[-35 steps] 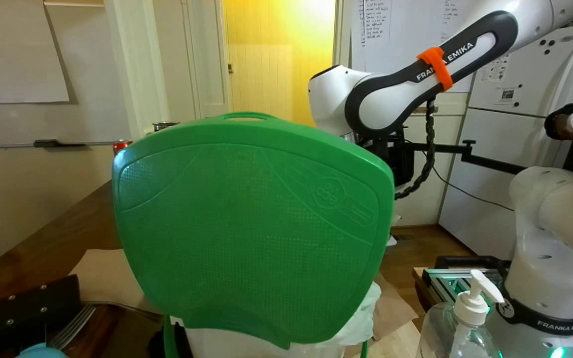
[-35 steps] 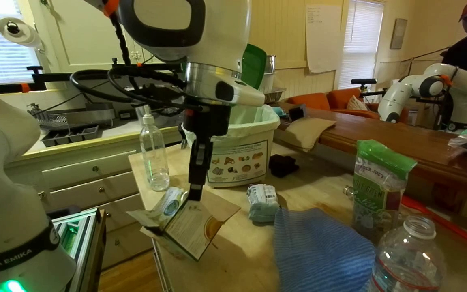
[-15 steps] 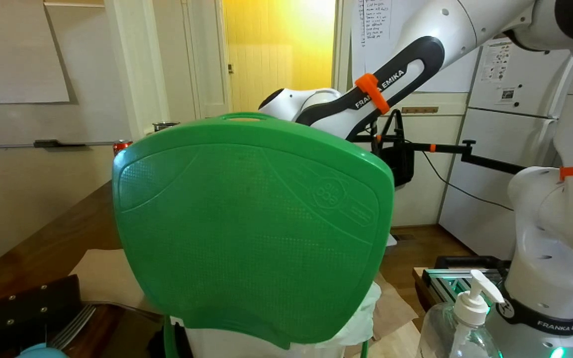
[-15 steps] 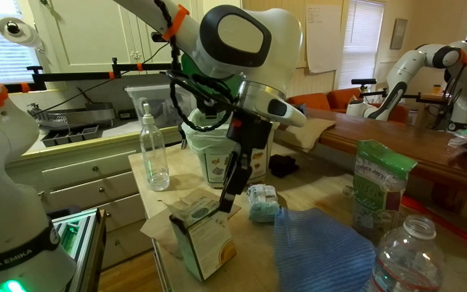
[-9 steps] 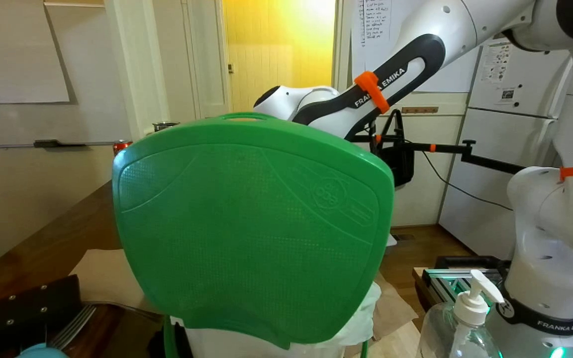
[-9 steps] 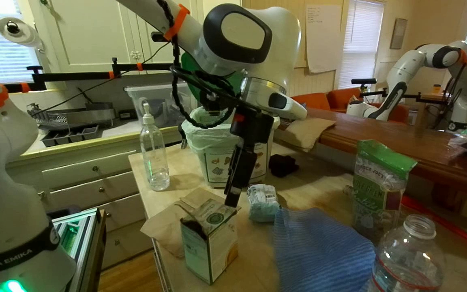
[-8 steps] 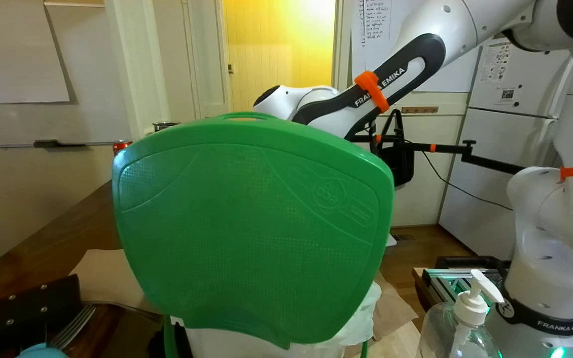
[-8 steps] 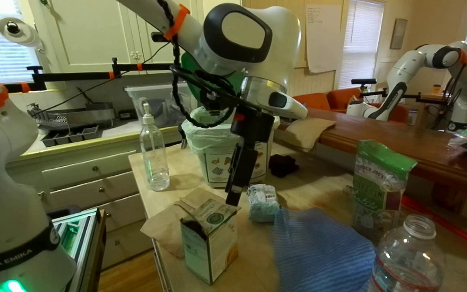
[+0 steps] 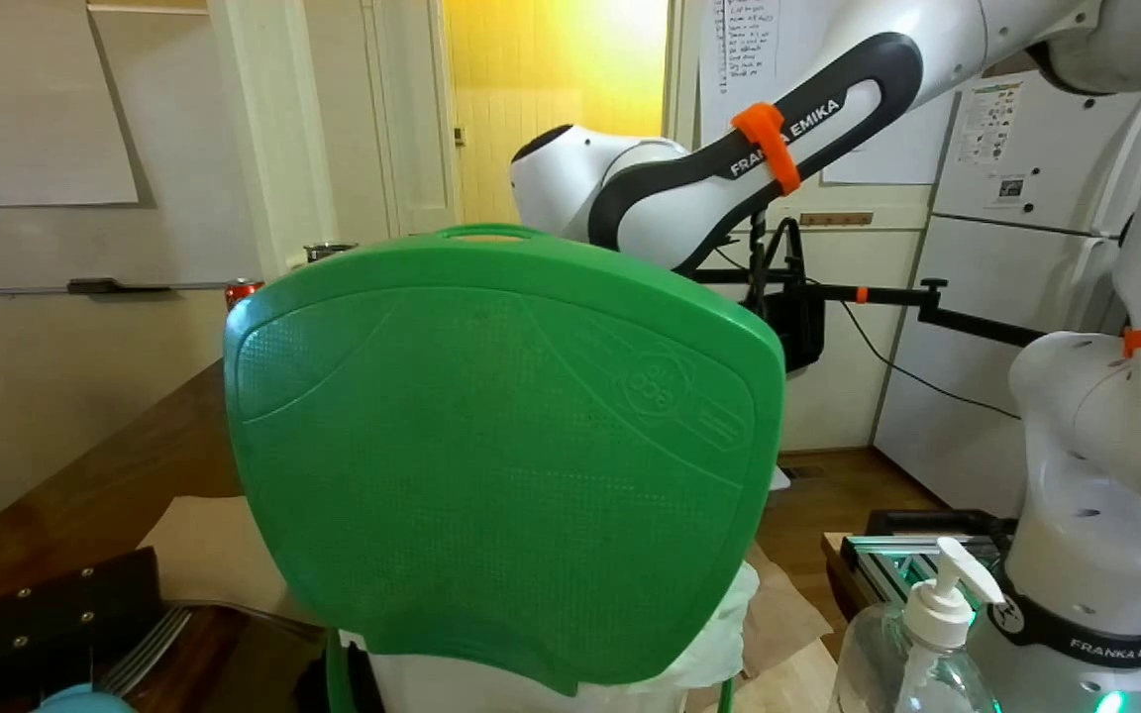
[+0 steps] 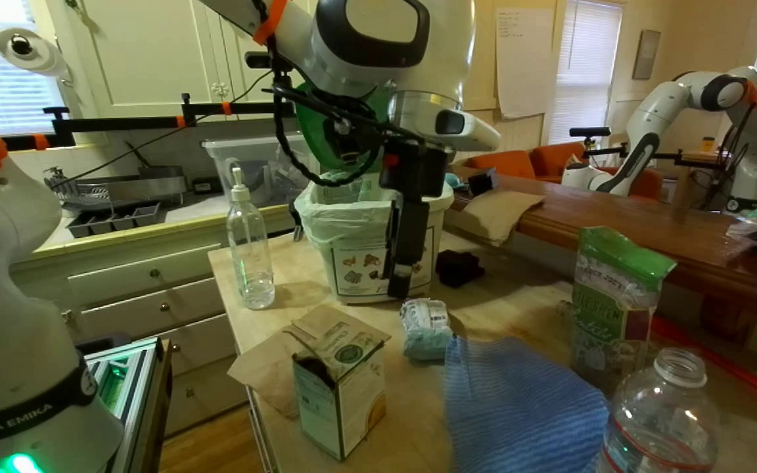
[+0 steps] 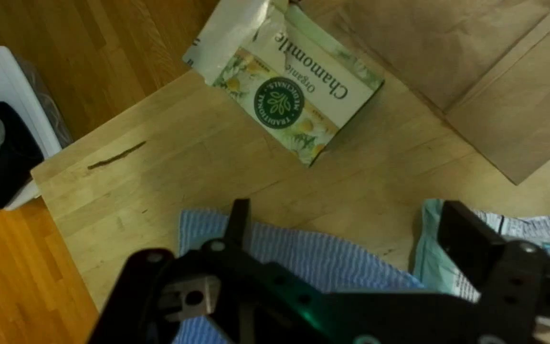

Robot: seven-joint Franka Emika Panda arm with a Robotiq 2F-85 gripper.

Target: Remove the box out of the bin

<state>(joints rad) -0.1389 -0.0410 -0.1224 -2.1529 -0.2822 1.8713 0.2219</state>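
Higher than a moment ago, my gripper [image 10: 399,287] hangs, fingers [image 11: 239,222] parted, apart from the Traditional Medicinals "Organic Chamomile" box [image 11: 299,95], upright near the worktop [image 11: 174,157] edge, outside the bin [image 10: 359,272].

Wrist view: tabletop [image 11: 198,172] corner seen from above | Both exterior views: bin [image 10: 360,259] shared, faced from opposite edges, lid [image 9: 501,446] seen close
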